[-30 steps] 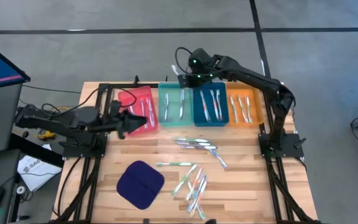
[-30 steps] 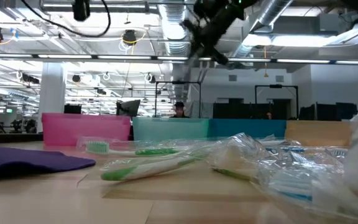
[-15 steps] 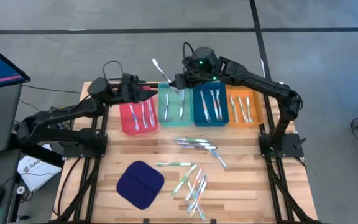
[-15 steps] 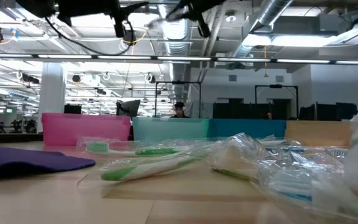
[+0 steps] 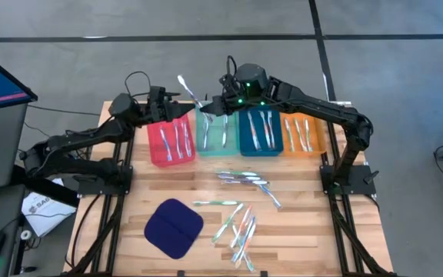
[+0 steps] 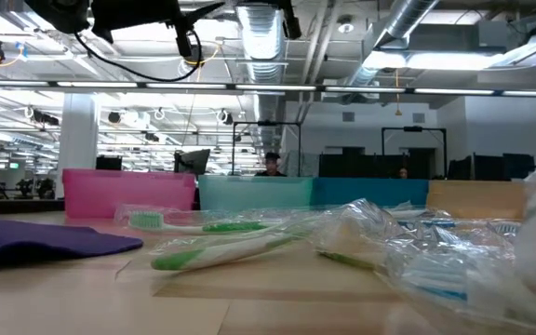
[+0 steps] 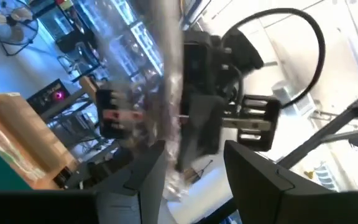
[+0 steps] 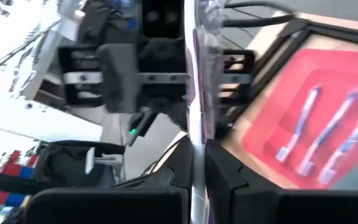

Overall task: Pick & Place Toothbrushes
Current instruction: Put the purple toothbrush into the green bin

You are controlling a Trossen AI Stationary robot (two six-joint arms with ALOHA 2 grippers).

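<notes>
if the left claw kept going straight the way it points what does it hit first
Most likely the wrapped toothbrush that the right claw holds up between the two arms; the left claw faces it with its fingers apart. The right claw sits just behind. Depth is hard to judge.

Grey concrete floor (image 5: pixel 206 19) lay crossed by dark lines around the wooden counter (image 5: pixel 298 231). Behind it an open hall stretched away, bright strip lights (image 6: pixel 203 86) and silver ducts (image 6: pixel 408 23) overhead.

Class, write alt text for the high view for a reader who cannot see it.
The right gripper holds a wrapped toothbrush aloft, facing the left gripper, above four coloured trays. More toothbrushes lie loose on the wooden table.
</notes>
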